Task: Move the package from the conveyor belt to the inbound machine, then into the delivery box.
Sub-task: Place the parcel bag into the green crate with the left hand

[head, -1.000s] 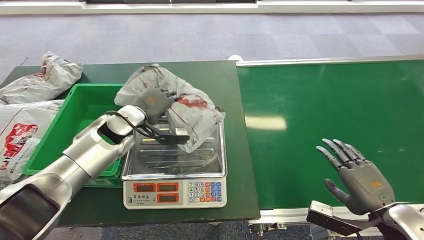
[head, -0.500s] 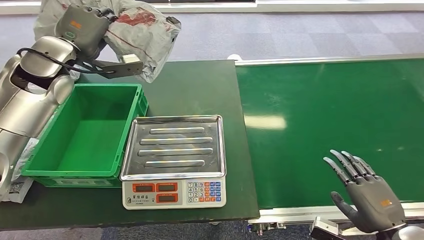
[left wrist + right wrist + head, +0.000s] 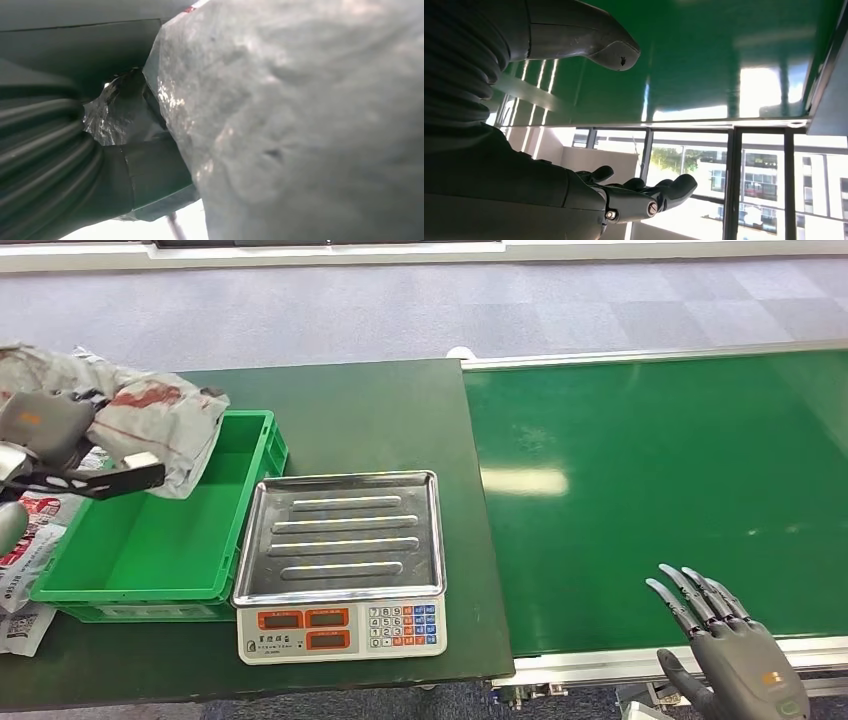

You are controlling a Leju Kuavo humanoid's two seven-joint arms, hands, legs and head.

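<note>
My left hand (image 3: 40, 430) grips a crumpled grey package with red print (image 3: 150, 420) at the far-left rim of the green delivery box (image 3: 150, 540); part of the bag hangs over the box's back left corner. Up close, the same grey package (image 3: 310, 125) presses against the thumb (image 3: 150, 175). The scale with its steel tray (image 3: 340, 535) stands bare beside the box, to its right. The green conveyor belt (image 3: 660, 480) carries nothing. Low at the belt's near edge, my right hand (image 3: 735, 650) is open with fingers spread; the right hand (image 3: 574, 165) holds nothing.
More grey and white bags (image 3: 25, 540) lie on the dark table left of the box. The scale's keypad and displays (image 3: 345, 630) face the table's front edge. Grey carpet runs beyond the table and belt.
The left hand carried the package off the scale tray, up and to the left, then down to the box's left rim. The right hand stayed roughly in place at the belt's near edge. The camera shifted slightly.
</note>
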